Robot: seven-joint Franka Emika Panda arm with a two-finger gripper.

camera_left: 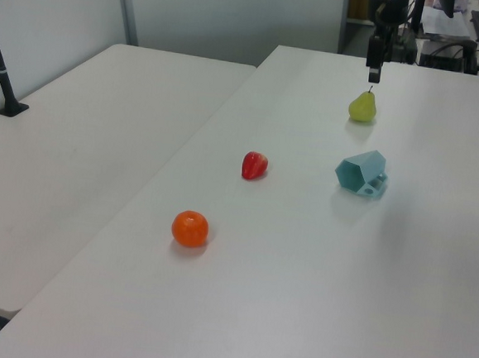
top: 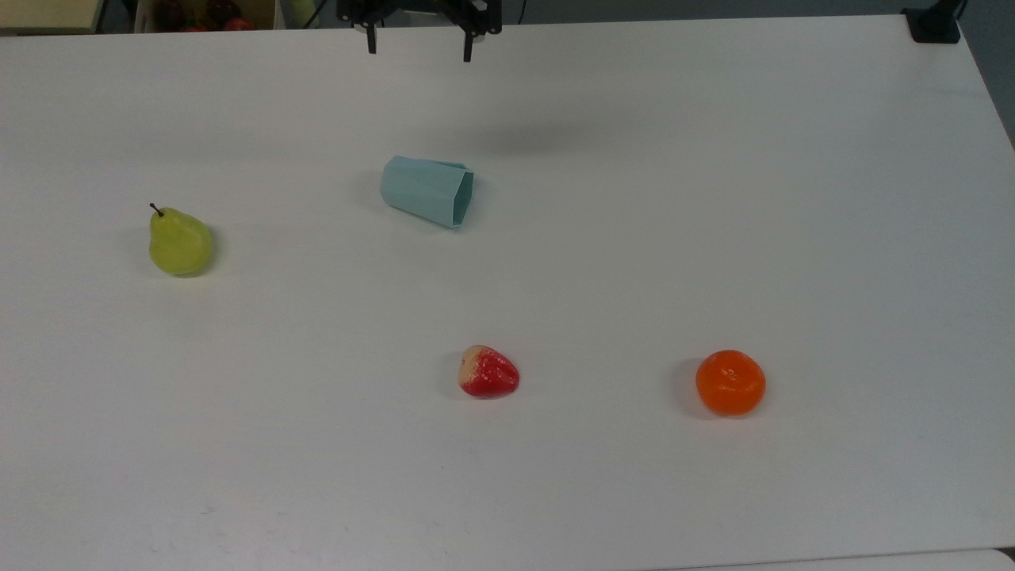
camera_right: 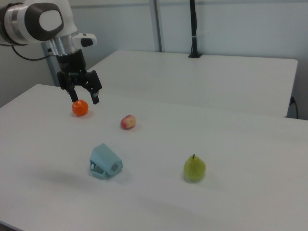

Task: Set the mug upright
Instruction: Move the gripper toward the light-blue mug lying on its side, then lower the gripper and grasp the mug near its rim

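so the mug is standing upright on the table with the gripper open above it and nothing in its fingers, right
Not quite: the mug is lying on its side, not upright. The top view shows its faceted wall along the table, and the left view shows its open mouth facing sideways. The rest holds: the gripper hangs open above the table, holding nothing.

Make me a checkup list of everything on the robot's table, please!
Surface: white table, bare between the things.
Job's things: pale blue mug lying on its side, mouth toward the top view's right; not upright yet.
Clutter: green pear, red strawberry, orange, each apart from the mug.
Grippers: gripper open, holding nothing, in the air away from the mug.
Cables: a dark cable hangs by the arm.
Surroundings: second white table alongside, with a black post on it.
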